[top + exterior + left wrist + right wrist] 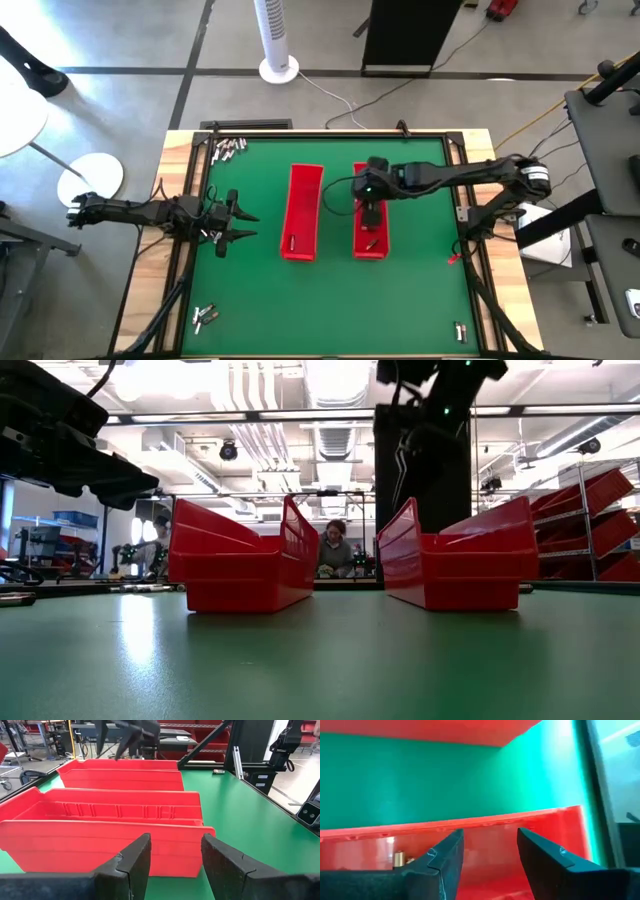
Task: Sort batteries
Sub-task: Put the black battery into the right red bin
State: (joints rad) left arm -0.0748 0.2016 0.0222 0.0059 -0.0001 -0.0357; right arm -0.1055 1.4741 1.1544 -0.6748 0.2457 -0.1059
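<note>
Showing battery (399, 858) beneath right claw (487, 851), others visible elsewhere

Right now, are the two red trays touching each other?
Apart. The high view shows a strip of green mat between the left red tray and the right red tray; the low view shows the same gap.
</note>
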